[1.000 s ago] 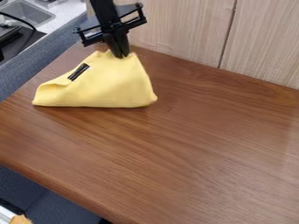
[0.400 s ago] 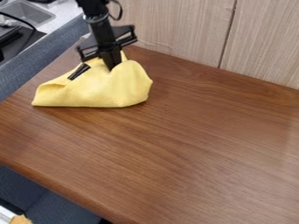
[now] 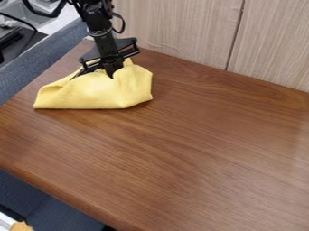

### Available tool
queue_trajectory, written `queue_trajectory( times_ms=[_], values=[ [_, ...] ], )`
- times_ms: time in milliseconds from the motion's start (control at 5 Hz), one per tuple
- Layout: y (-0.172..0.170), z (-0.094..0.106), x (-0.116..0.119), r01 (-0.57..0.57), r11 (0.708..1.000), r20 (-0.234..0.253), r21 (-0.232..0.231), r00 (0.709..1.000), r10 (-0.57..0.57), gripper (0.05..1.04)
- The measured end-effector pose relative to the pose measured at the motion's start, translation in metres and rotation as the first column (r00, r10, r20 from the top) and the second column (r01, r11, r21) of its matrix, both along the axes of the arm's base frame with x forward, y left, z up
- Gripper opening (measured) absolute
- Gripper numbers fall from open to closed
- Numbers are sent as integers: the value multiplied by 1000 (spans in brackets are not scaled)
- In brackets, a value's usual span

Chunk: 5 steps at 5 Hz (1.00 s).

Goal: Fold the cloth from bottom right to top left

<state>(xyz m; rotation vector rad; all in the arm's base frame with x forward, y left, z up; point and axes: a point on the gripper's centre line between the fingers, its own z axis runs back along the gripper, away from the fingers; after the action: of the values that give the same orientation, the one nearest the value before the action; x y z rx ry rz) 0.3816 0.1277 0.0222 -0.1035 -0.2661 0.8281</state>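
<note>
One black gripper point(image 3: 110, 73) can be seen, with one yellow cloth point(image 3: 91, 95) touched by it and one brown wooden table point(image 3: 211, 144) spread out under it. Behind the gripper, two pale wall boards point(image 3: 181, 29) can be counted, split by one dark line point(image 3: 236, 36). Past the gripper, in the top left of the view, one gray sink point(image 3: 21, 10) is seen, and one small orange thing point(image 3: 21, 226) is seen well apart from it, in the bottom left.
</note>
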Motion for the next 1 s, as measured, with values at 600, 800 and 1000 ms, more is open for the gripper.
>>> queue_trajectory(
  times_ms=[600, 800, 1000],
  values=[
    [7, 2, -4, -55, 998, -39, 11, 998, 56, 444],
    [8, 11, -8, -49, 998, -44, 27, 998, 50, 740],
    [7, 18, -10, -44, 999, -50, 29, 998, 46, 984]
  ],
)
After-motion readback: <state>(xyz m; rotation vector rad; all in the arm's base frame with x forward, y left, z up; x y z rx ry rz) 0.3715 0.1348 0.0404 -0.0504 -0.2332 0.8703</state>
